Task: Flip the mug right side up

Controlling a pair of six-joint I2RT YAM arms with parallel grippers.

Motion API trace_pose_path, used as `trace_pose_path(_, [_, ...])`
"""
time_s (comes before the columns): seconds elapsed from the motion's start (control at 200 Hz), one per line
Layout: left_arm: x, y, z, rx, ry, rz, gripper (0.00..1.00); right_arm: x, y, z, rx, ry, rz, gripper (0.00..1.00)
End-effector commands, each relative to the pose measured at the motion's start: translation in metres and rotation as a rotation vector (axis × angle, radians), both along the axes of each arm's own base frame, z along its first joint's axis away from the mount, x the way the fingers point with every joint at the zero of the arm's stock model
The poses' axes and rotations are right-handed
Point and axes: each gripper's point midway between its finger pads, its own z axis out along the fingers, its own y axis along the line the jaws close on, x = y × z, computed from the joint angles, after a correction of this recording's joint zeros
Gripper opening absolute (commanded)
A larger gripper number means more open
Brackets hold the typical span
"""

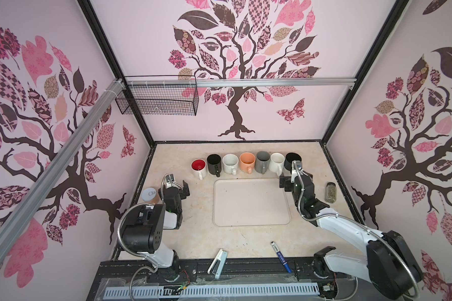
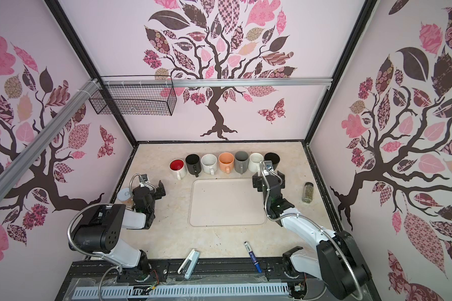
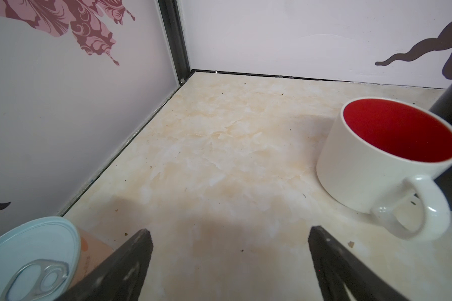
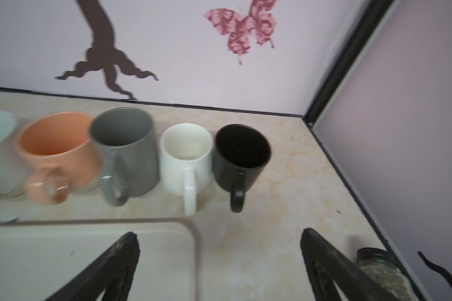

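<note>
Mugs of shiny clay [image 1: 247, 163]: seven in far row, all mouths up.
Feel: heavy, hard, slippery, can break.
Hold: side wall or handle.
Left gripper [image 3: 229, 230]: apart, empty.
Right gripper [image 4: 219, 232]: apart, empty, near round black clay mug [image 4: 242, 153] at right end.

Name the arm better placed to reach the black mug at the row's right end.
Right. The right gripper, open, faces that black mug just ahead; the left gripper sits by the red-lined mug at the opposite end.
</note>
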Motion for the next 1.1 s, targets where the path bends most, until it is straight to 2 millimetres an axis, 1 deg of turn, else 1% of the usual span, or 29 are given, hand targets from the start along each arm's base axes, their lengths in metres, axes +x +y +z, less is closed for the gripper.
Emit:
trace_pose_path(0.0, [0.010, 0.001, 0.019, -0.008, -0.068, 0.003, 0.96, 0.017, -0.037, -0.014, 0.046, -0.029, -0.056, 1.00])
trace_pose_path(0.05, [0.010, 0.000, 0.019, -0.009, -0.064, 0.001, 0.96, 0.014, -0.042, -0.024, 0.074, -0.059, -0.061, 1.00])
trace_pose_path(0.075, [0.010, 0.000, 0.019, -0.010, -0.067, 0.003, 0.96, 0.013, -0.041, -0.030, 0.075, -0.067, -0.051, 1.00])
trace_pose_path(0.09, [0.010, 0.001, 0.019, -0.009, -0.066, 0.005, 0.96, 0.014, -0.041, -0.030, 0.088, -0.082, -0.053, 1.00])
trace_pose_path(0.12, [0.011, 0.001, 0.019, -0.008, -0.066, 0.003, 0.96, 0.015, -0.038, -0.037, 0.108, -0.061, -0.041, 1.00])
trace_pose_path(0.18, [0.011, 0.000, 0.020, -0.009, -0.067, 0.003, 0.96, 0.017, -0.030, -0.059, 0.105, -0.004, 0.004, 1.00])
trace_pose_path(0.2, [0.011, 0.000, 0.018, -0.010, -0.063, 0.002, 0.96, 0.016, -0.031, -0.064, 0.102, -0.012, -0.003, 1.00])
trace_pose_path(0.21, [0.011, 0.000, 0.018, -0.009, -0.062, 0.001, 0.96, 0.013, -0.032, -0.070, 0.102, -0.008, -0.006, 1.00])
trace_pose_path(0.235, [0.012, 0.000, 0.019, -0.009, -0.062, 0.000, 0.96, 0.011, -0.033, -0.062, 0.108, -0.089, -0.006, 1.00])
trace_pose_path(0.24, [0.012, 0.000, 0.019, -0.008, -0.062, -0.001, 0.96, 0.010, -0.034, -0.064, 0.105, -0.091, -0.011, 1.00])
trace_pose_path(0.245, [0.012, 0.000, 0.019, -0.008, -0.062, -0.001, 0.96, 0.010, -0.035, -0.061, 0.104, -0.110, -0.013, 1.00])
trace_pose_path(0.27, [0.012, 0.000, 0.019, -0.007, -0.062, 0.000, 0.96, 0.008, -0.035, -0.057, 0.112, -0.120, -0.014, 1.00])
trace_pose_path(0.315, [0.012, 0.000, 0.018, -0.007, -0.059, -0.001, 0.96, 0.005, -0.035, -0.063, 0.125, -0.064, -0.019, 1.00])
trace_pose_path(0.365, [0.012, 0.000, 0.019, -0.007, -0.062, -0.002, 0.96, -0.001, -0.035, -0.062, 0.139, -0.107, 0.004, 1.00])
trace_pose_path(0.39, [0.012, -0.001, 0.019, -0.006, -0.060, -0.003, 0.96, -0.003, -0.038, -0.067, 0.153, -0.110, 0.006, 1.00])
trace_pose_path(0.43, [0.012, -0.001, 0.018, -0.007, -0.058, -0.003, 0.96, -0.003, -0.042, -0.067, 0.160, -0.142, 0.000, 1.00])
trace_pose_path(0.455, [0.012, -0.001, 0.019, -0.006, -0.061, -0.002, 0.96, -0.002, -0.041, -0.064, 0.159, -0.164, 0.008, 1.00])
trace_pose_path(0.57, [0.012, -0.001, 0.018, -0.005, -0.057, -0.004, 0.96, 0.002, -0.040, -0.071, 0.167, -0.092, 0.003, 1.00])
trace_pose_path(0.69, [0.012, 0.000, 0.018, -0.007, -0.058, -0.002, 0.96, -0.001, -0.041, -0.066, 0.161, -0.127, 0.007, 1.00])
trace_pose_path(1.095, [0.013, -0.001, 0.019, -0.006, -0.058, -0.004, 0.96, 0.000, -0.040, -0.068, 0.161, -0.118, 0.009, 1.00])
